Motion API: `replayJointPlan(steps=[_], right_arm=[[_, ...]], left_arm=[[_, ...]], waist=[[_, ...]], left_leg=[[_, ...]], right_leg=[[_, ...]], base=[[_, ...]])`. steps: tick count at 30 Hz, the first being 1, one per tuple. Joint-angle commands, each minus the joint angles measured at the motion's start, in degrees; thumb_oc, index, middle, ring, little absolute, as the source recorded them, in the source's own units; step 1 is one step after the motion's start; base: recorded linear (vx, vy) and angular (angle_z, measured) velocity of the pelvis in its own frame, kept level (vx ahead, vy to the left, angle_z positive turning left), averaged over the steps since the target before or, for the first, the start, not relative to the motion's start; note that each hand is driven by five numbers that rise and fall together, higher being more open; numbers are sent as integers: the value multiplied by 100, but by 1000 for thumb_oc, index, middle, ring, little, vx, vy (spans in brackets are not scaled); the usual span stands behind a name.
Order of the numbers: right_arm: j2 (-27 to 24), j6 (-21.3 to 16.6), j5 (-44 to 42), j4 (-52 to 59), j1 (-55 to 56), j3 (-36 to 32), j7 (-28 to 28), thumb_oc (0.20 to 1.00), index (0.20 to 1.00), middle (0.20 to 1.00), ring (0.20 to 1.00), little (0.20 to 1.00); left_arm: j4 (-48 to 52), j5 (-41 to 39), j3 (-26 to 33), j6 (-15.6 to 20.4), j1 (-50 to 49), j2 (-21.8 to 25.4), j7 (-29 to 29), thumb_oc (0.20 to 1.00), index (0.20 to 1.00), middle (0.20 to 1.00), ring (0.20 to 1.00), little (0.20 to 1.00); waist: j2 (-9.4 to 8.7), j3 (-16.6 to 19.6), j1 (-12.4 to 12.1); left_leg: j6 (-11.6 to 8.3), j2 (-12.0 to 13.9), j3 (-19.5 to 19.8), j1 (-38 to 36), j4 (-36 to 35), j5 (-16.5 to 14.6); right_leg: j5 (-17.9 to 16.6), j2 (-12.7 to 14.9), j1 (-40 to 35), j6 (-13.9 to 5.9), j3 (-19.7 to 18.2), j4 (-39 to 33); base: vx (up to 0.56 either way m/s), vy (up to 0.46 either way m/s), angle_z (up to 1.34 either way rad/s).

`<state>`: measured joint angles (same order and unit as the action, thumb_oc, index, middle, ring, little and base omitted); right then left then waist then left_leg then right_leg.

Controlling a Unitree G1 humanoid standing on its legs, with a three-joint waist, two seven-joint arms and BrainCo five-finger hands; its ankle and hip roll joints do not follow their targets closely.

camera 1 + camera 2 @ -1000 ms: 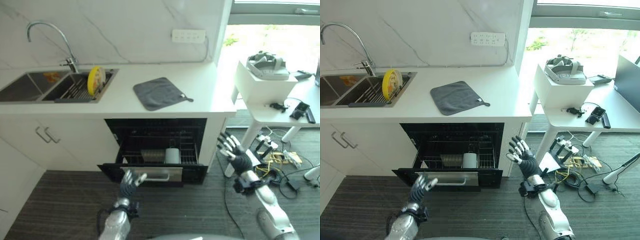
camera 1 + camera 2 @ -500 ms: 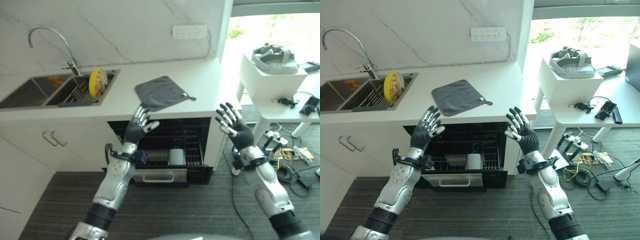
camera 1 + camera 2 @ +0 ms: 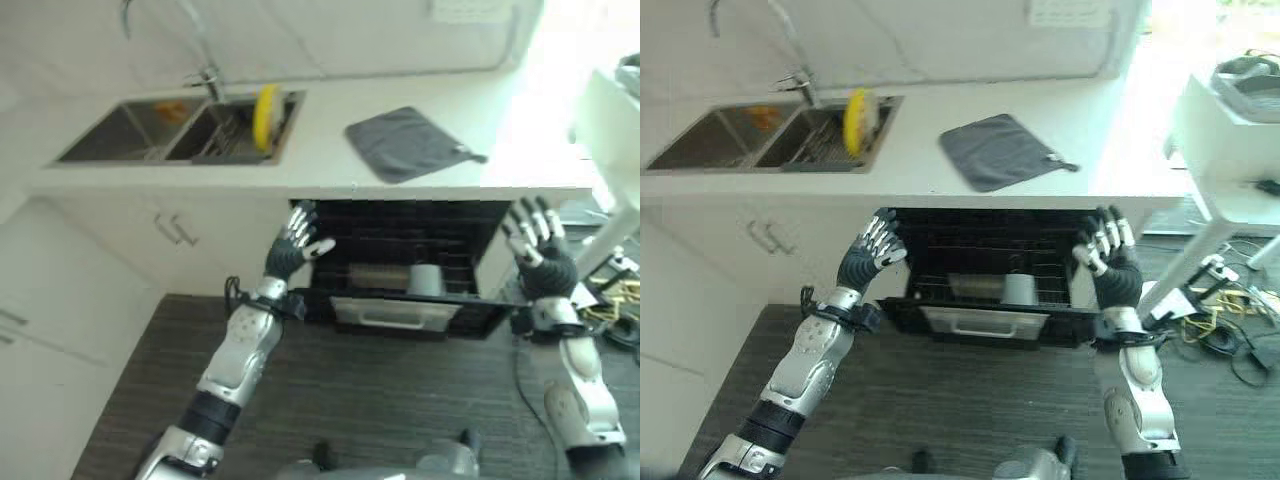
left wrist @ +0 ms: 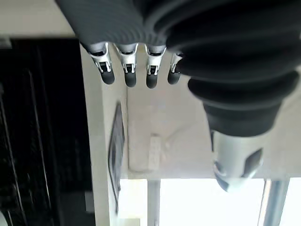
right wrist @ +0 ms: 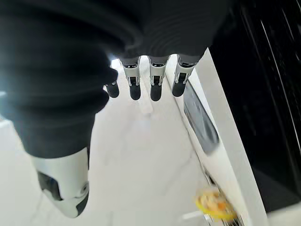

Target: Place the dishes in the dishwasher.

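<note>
Both robot hands up in front of the open dishwasher [image 3: 990, 290], fingers spread, nothing held. Left robot hand [image 3: 868, 258] by the dishwasher's left edge, right robot hand [image 3: 1112, 262] by its right edge. Yellow plate [image 3: 854, 108] stands on edge in the sink [image 3: 730, 140], well away from the dishwasher, up on the table [image 3: 1120, 130]. Grey cloth [image 3: 1002, 150] lies on the table above the dishwasher. Cup [image 3: 1018, 289] & a dish sit in the rack.

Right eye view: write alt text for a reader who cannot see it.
Both robot hands, left hand and right hand, are raised open and empty before an open dishwasher. Above, a yellow plate stands in the sink and a grey cloth lies on the counter.
</note>
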<state>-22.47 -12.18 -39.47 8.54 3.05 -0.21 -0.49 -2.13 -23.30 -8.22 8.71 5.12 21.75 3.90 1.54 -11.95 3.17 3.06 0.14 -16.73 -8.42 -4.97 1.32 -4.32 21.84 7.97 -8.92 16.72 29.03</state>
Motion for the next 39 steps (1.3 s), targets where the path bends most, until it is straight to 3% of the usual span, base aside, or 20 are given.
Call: replayJointPlan(steps=[1, 3, 5, 7, 9, 11, 13, 14, 16, 17, 19, 20, 24, 27, 29, 31, 32, 34, 36, 39], right_arm=[[-81, -380, -111, -31, -437, -217, 247, 1000, 1000, 1000, 1000, 1000], [-37, -456, -119, -52, -438, -176, 343, 1000, 1000, 1000, 1000, 1000], [-25, -655, -170, -94, -400, -182, 227, 1000, 1000, 1000, 1000, 1000], [-66, -782, -189, -180, -521, -122, 109, 1000, 1000, 1000, 1000, 1000], [-110, -861, -10, -232, -575, -92, -45, 1000, 1000, 1000, 1000, 1000], [-148, -786, 33, -297, -630, -10, -56, 1000, 1000, 1000, 1000, 1000], [-69, -607, 210, -304, -708, 82, -42, 1000, 1000, 1000, 1000, 1000], [-143, -422, 216, -265, -769, 98, -54, 1000, 1000, 1000, 1000, 1000], [-299, -449, 191, -371, -903, 182, -88, 1000, 1000, 1000, 1000, 1000], [-333, -479, 184, -382, -911, 181, -101, 1000, 1000, 1000, 1000, 1000], [-404, -557, 149, -331, -835, 119, -164, 1000, 1000, 1000, 1000, 1000], [-415, -523, 124, -277, -764, 86, -248, 1000, 1000, 1000, 1000, 1000], [-304, -467, -54, -206, -529, 65, -147, 1000, 1000, 1000, 1000, 1000], [-137, -382, -113, -170, -407, 52, 0, 1000, 1000, 1000, 1000, 1000], [30, -327, -14, -190, -466, 169, 119, 1000, 1000, 1000, 1000, 1000], [66, -352, 28, -199, -569, 284, 15, 1000, 1000, 1000, 1000, 1000], [92, -381, 31, -232, -610, 321, 41, 1000, 1000, 1000, 1000, 1000], [123, -440, 47, -334, -697, 413, 84, 1000, 1000, 1000, 1000, 1000], [73, -549, 62, -377, -752, 492, -91, 1000, 1000, 1000, 1000, 1000], [67, -536, 156, -405, -824, 556, -165, 1000, 1000, 1000, 1000, 1000]], left_arm=[[327, 235, 187, 430, 303, 195, -152, 1000, 1000, 1000, 1000, 1000], [399, 310, 238, 493, 242, 137, -171, 1000, 1000, 1000, 1000, 1000], [391, 366, 203, 394, 299, 99, -305, 1000, 1000, 1000, 1000, 1000], [399, 300, 84, 490, 251, 52, -390, 1000, 1000, 1000, 1000, 1000], [489, 351, -30, 515, 231, 77, -288, 1000, 1000, 1000, 1000, 1000], [460, 113, 79, 549, 144, 106, -190, 1000, 1000, 1000, 1000, 1000], [403, 282, 228, 626, 38, 90, -135, 1000, 1000, 1000, 1000, 1000], [500, 352, 333, 660, -133, 142, -118, 1000, 1000, 1000, 1000, 1000], [520, 220, 387, 816, -226, 161, -18, 1000, 1000, 1000, 1000, 1000], [484, 146, 392, 959, -216, 156, -23, 1000, 1000, 1000, 1000, 1000], [313, 96, 346, 991, -70, 106, -171, 1000, 1000, 1000, 1000, 1000], [174, 125, 230, 966, 37, 113, -211, 1000, 1000, 1000, 1000, 1000], [128, 460, -67, 719, 371, 122, -93, 1000, 1000, 1000, 1000, 1000], [203, 417, 56, 596, 243, 214, -131, 1000, 1000, 1000, 1000, 1000], [269, 532, 108, 619, 98, 276, -80, 1000, 1000, 1000, 1000, 1000], [321, 585, 105, 646, 86, 305, -76, 1000, 1000, 1000, 1000, 1000], [387, 597, 162, 670, 11, 312, -68, 1000, 1000, 1000, 1000, 1000], [474, 602, 208, 658, -93, 327, 13, 1000, 1000, 1000, 1000, 1000], [436, 538, 196, 706, -108, 313, -49, 1000, 1000, 1000, 1000, 1000], [426, 642, 102, 800, -177, 212, 60, 1000, 1000, 1000, 1000, 1000]], waist=[[-213, 221, 74], [-295, 208, 94], [-320, 216, 206], [-344, 251, 89], [-384, 171, 102], [-441, 76, 6], [-396, 138, -22], [-287, 184, -81], [-218, 191, -193], [-211, 195, -192], [-177, 249, -23], [-152, 280, 63], [-71, 311, 191], [-88, 316, 151], [-105, 221, -9], [-139, 144, -111], [-179, 135, -219], [-248, 104, -371], [-269, 40, -349], [-293, 85, -355]], left_leg=[[-174, -1, 150, 20, -3, -170], [-152, -189, 172, -5, -3, -241], [-108, -315, 429, -13, 88, -304], [-184, -343, 282, 98, 783, -538], [-357, -239, 152, 335, 1922, -574], [-658, -2, 533, 1083, 3483, -94], [-594, 178, 849, 1124, 2890, -72], [-691, 440, 1225, 912, 1584, 264], [-870, 717, 1751, 969, 664, 669], [-911, 781, 1722, 985, 537, 725], [-933, 916, 1114, 932, 325, 602], [-914, 893, 965, 808, 214, 564], [-604, 396, 1234, 430, 23, 284], [-379, 196, 961, 284, -3, 86], [-344, 257, 496, 194, -3, 26], [-269, 247, 281, 204, -3, -35], [-239, 223, 97, 236, -3, -36], [-306, 177, -36, 152, -3, -115], [-334, 165, -42, 163, 65, -10], [-410, 149, -94, 200, 122, 23]], right_leg=[[336, -1717, -803, 146, -77, -1280], [266, -2070, -698, 225, -29, -1531], [431, -2295, -728, 426, -424, -1889], [598, -2142, -1024, 577, -170, -2227], [606, -2076, -1217, 727, -292, -2407], [561, -2007, -1407, 883, -565, -2540], [556, -2025, -1381, 824, -960, -2515], [649, -2060, -1394, 750, -1262, -2489], [729, -1983, -1548, 698, -1631, -2594], [750, -1938, -1597, 673, -1660, -2629], [793, -1725, -1644, 534, -1481, -2648], [795, -1612, -1633, 450, -1412, -2594], [620, -1314, -1309, 246, -1439, -2288], [412, -1194, -1103, 171, -1035, -2119], [290, -1133, -934, 101, -408, -1628], [459, -1370, -831, 113, -224, -1329], [562, -1526, -874, 177, 110, -1300], [635, -1434, -1049, 146, 465, -1508], [735, -1722, -1194, 375, 327, -1947], [696, -1846, -1413, 477, 291, -2464]], base=[[98, 278, 29], [48, 47, 64], [81, -71, 66], [82, -49, 92], [72, 20, 35], [140, 161, 18], [279, 450, -84], [336, 606, -152], [321, 621, -91], [215, 520, -40], [166, 516, -47], [182, 495, -31], [188, 423, -22], [91, 221, -19], [-20, 102, -78], [-85, 25, -157], [-31, -32, -122], [-6, -112, -94], [-46, -169, -74], [-4, -148, -20]])
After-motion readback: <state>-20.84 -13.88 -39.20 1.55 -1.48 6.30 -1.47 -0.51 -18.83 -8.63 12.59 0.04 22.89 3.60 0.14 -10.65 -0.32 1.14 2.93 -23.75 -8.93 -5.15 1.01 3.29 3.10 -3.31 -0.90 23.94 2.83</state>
